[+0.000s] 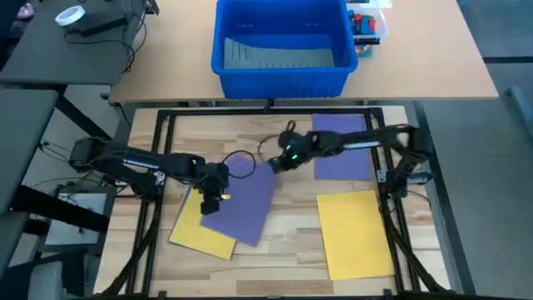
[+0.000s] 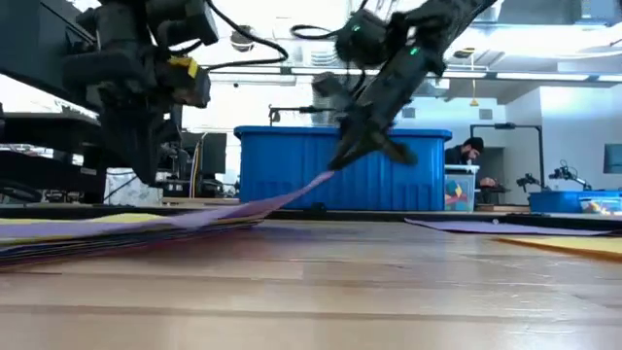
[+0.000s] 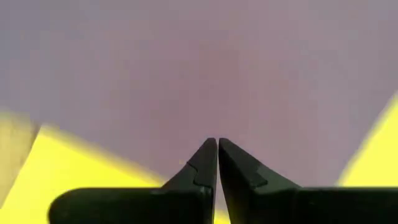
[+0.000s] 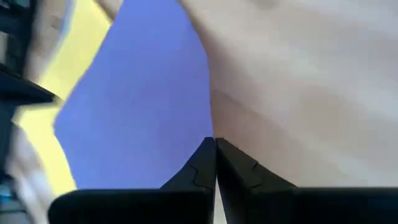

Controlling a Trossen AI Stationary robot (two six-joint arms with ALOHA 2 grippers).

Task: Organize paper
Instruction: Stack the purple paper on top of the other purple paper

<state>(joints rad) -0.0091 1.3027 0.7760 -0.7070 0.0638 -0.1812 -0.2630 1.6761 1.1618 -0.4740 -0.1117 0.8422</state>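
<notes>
Right tool (image 2: 335,163) pinching purple sheet (image 1: 241,200) corner, lifted; left tool (image 1: 218,198) closed, hovering above sheet.

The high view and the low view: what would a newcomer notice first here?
First, the purple sheet in the middle of the table, its corner lifted off the wood by the right tool, shut on it. Next, the left tool stands over the same sheet, which lies on a yellow sheet. Behind, a big blue bin stands on another table.
</notes>
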